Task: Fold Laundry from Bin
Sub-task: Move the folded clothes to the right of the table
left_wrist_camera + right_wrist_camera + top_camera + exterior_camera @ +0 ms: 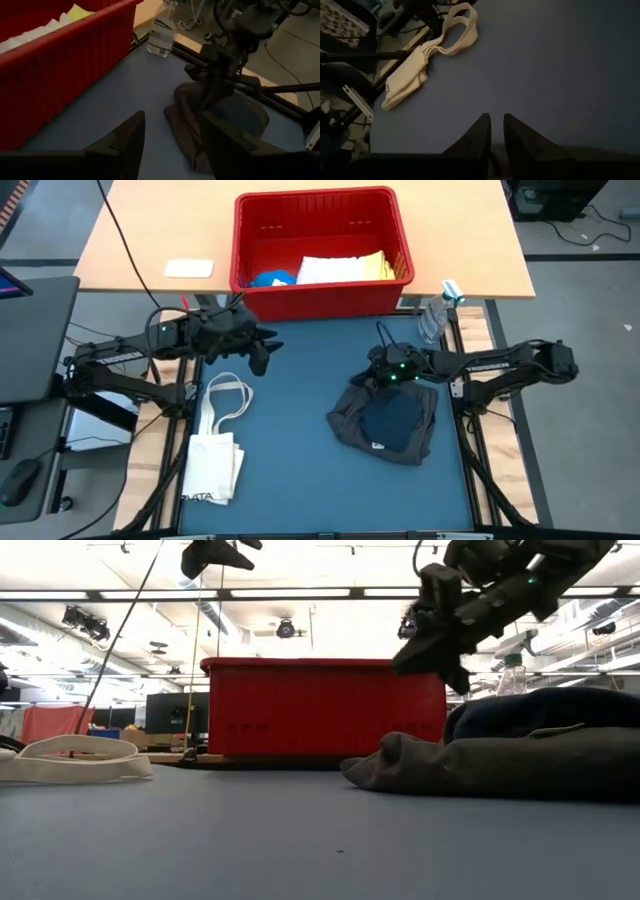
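Note:
The red bin (322,290) stands at the table's far side with bright blue (271,278), white (335,268) and yellow (380,265) laundry inside. A dark grey cloth (350,422) lies crumpled on the blue mat at the right, with a navy piece (393,425) on top of it. My right gripper (358,380) hovers above the pile's far left edge, its fingers shut (496,125) and empty; the low view shows it clear of the cloth (437,645). My left gripper (264,350) is open (172,135) in the air near the bin's left front corner.
A cream tote bag (215,445) with long handles lies on the mat's left side. A clear water bottle (437,315) stands at the mat's far right corner. A white card (189,268) lies on the wooden table left of the bin. The mat's middle (290,440) is bare.

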Controlling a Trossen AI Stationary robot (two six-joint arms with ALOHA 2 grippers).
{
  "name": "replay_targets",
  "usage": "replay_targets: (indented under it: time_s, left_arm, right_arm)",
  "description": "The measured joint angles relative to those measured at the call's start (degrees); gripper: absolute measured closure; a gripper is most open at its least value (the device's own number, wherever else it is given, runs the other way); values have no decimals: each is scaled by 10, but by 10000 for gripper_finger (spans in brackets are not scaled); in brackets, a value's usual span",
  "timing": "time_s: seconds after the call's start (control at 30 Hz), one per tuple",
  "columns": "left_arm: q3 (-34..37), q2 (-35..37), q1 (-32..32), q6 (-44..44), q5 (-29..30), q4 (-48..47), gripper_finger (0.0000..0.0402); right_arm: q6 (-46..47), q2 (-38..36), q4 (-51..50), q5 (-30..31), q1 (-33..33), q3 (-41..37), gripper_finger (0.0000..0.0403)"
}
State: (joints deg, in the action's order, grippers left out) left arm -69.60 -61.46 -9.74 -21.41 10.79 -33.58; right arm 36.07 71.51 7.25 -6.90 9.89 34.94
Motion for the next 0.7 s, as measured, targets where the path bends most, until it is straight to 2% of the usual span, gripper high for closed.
replay_targets:
  time_s: [0.1,0.33,0.6,0.7]
  left_arm:
    - [0,0,-3,10,0,1,210]
    - [0,2,-20,24,0,16,210]
    - [0,4,-24,26,-1,17,210]
    - [0,4,-24,25,-1,12,210]
  right_arm:
    - [2,41,35,-5,0,15,343]
    - [-15,156,29,-21,-14,93,357]
    - [-9,265,-29,-50,-13,130,385]
    - [-21,278,-99,-69,-18,130,394]
